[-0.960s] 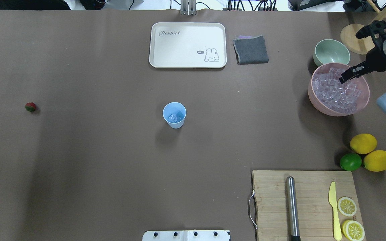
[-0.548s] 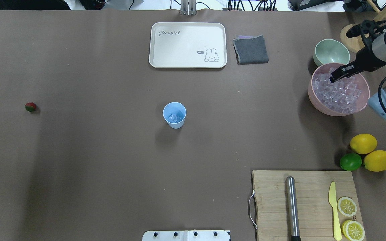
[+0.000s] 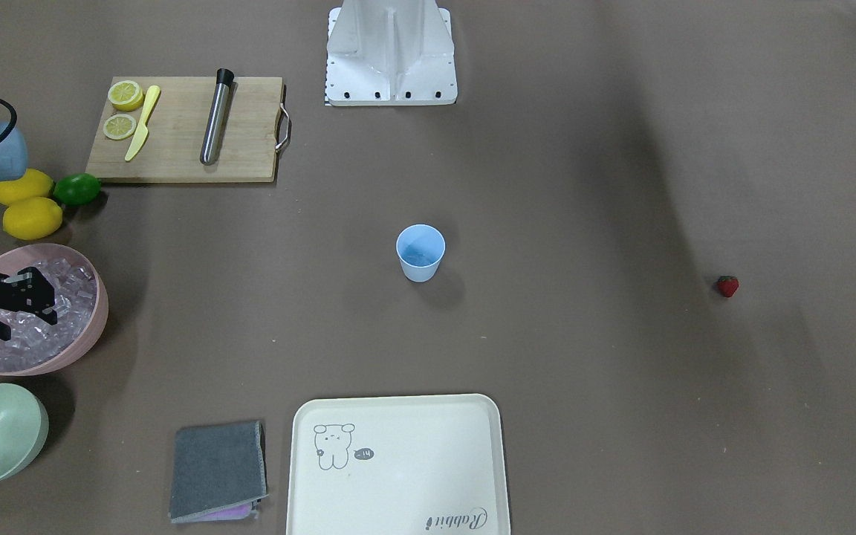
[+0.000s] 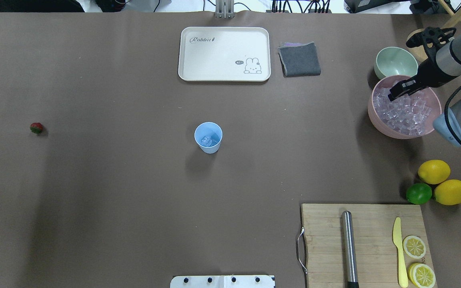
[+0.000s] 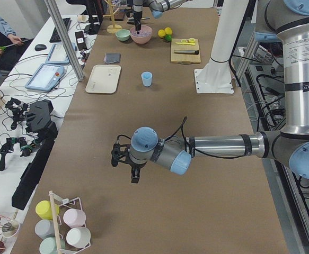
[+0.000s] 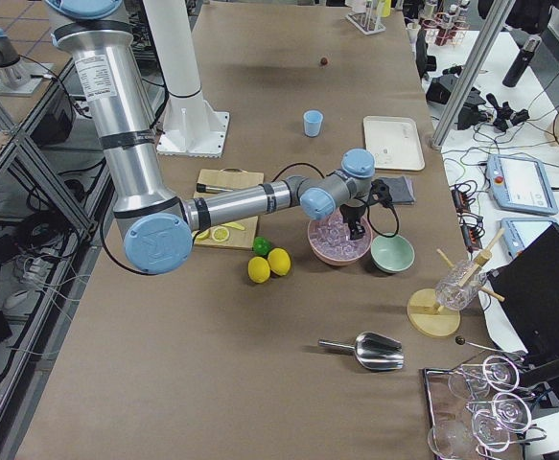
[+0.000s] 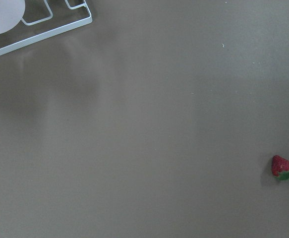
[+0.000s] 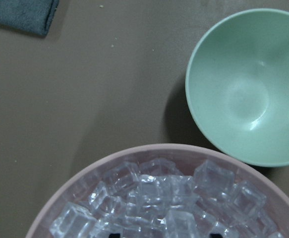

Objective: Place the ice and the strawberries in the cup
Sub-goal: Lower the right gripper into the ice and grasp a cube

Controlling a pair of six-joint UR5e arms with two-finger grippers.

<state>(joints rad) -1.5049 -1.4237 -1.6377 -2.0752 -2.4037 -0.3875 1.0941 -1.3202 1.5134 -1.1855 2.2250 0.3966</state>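
Beyond cup, tray lettered "Rabbit", bunny sketch

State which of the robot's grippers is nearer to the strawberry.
Left. The left gripper hangs close to the strawberry, which its wrist camera sees; the right gripper is far off, over the pink bowl.

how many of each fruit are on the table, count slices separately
whole lemons: 2
lime: 1
lemon slices: 2
strawberry: 1
total: 6
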